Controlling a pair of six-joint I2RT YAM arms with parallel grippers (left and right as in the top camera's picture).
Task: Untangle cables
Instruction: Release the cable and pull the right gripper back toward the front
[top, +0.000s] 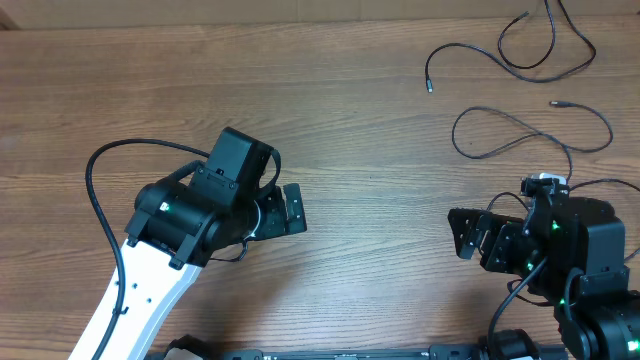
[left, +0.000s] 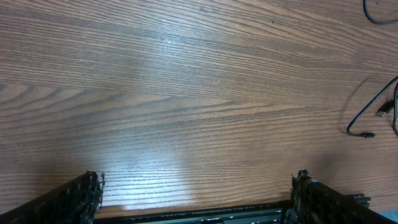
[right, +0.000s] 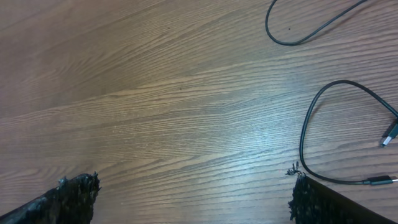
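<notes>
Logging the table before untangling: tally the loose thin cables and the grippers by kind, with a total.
Thin black cables: 3, though the top two overlap, so not certain
Grippers: 2, left gripper and right gripper, both open
Total: 5

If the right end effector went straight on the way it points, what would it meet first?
Probably nothing soon: bare table lies ahead of the right end effector, cables off to its side. Farther on, the left end effector roughly faces it.
</notes>
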